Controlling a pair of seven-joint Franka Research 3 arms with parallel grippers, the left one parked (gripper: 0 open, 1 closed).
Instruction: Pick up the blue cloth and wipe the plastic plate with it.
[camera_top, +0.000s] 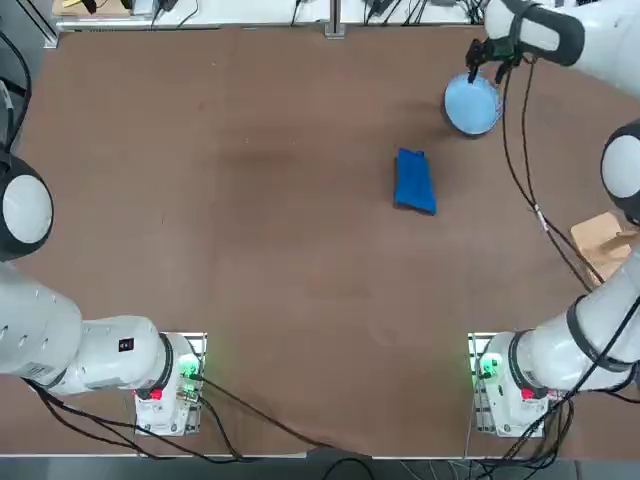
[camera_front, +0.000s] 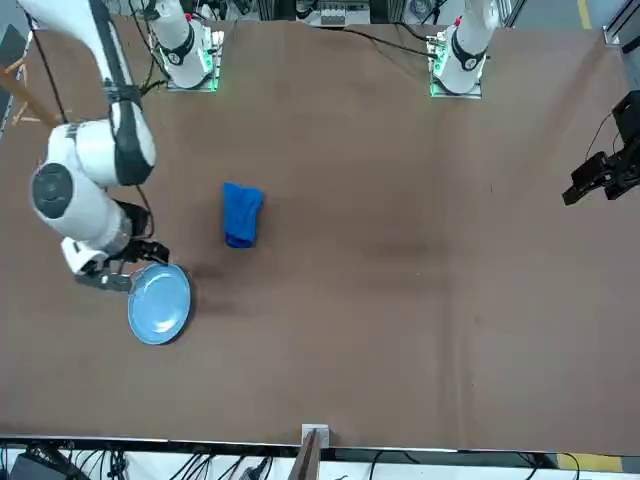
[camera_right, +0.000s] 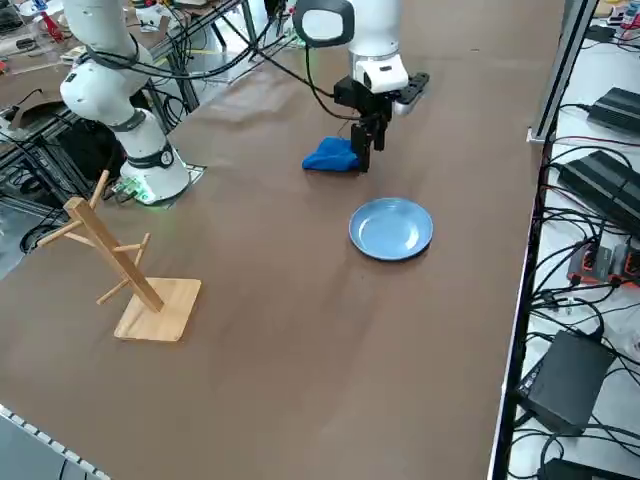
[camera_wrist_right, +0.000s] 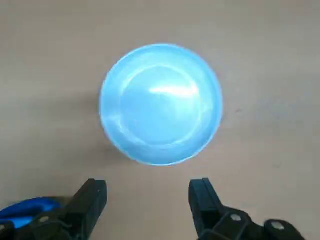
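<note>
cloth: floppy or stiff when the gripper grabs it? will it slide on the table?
Probably floppy: the cloth lies bunched in soft folds, so it should drape from a pinch. Likely light, and may drag across the smooth table rather than stay put if pushed. The right gripper is open, empty, above the table between cloth and plate, so a pinch on a raised fold seems safest.

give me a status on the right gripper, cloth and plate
Right gripper open, empty, up in the air near the plate. Cloth lying on the table, apart from the plate, not picked up. Nothing between gripper and cloth.
</note>
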